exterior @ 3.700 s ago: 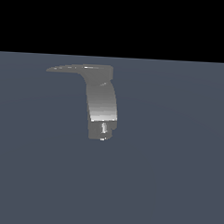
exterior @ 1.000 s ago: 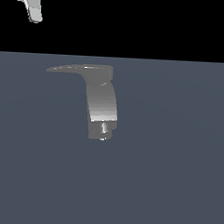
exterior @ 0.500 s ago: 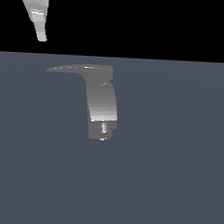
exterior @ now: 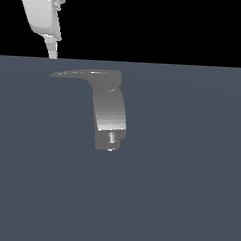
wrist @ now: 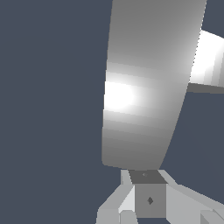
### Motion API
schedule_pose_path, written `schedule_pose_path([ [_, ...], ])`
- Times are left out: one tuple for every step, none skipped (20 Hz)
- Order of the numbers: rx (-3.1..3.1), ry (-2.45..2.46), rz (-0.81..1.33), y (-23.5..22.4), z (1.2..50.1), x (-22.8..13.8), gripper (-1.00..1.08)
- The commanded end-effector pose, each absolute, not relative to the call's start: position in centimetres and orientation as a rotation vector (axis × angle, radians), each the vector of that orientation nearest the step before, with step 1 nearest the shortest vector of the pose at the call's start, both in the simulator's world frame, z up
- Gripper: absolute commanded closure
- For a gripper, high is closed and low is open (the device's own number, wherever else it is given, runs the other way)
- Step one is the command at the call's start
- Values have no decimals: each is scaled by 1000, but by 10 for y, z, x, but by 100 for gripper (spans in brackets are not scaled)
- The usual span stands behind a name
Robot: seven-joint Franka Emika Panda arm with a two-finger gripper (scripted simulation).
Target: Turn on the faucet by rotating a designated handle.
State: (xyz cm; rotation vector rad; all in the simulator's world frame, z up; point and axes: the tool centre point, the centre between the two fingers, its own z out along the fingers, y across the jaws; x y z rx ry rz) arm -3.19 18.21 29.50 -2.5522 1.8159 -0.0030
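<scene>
The grey faucet (exterior: 110, 112) stands mid-scene in the exterior view, its blocky end with a small bright pin (exterior: 111, 137) facing down. The thin flat handle (exterior: 80, 73) lies on top, its point toward the exterior view's left. My white gripper (exterior: 52, 54) hangs at the upper left, fingertips just above the handle's point and not touching it. The fingers look closed together and hold nothing. In the wrist view a broad grey faucet surface (wrist: 144, 87) lies just beyond my gripper (wrist: 146, 177); I cannot tell which part it is.
A plain dark blue-grey floor (exterior: 188, 196) surrounds the faucet, with a black background above it. A bright blocky faucet part (wrist: 208, 61) shows beside the broad surface in the wrist view.
The gripper has come into view and moved down from the top left toward the handle's pointed end. The faucet and handle have not moved.
</scene>
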Motion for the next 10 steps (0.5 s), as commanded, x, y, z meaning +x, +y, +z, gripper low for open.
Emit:
schedule_pose_path([
  [-2511, 1874, -3, 183, 287, -19, 108],
  [-2495, 1897, -3, 183, 284, -14, 108],
  [-2478, 1920, -3, 183, 281, -9, 108],
  [-2462, 1942, -3, 183, 278, -4, 108],
  [-2446, 1964, -3, 183, 275, 0, 108],
  [-2430, 1984, -3, 183, 272, 5, 108],
  [-2415, 2003, -3, 183, 269, 9, 108],
  [-2401, 2022, -3, 183, 266, 13, 108],
  [-2386, 2040, -3, 182, 264, 17, 108],
  [-2373, 2056, -3, 182, 262, 21, 108],
])
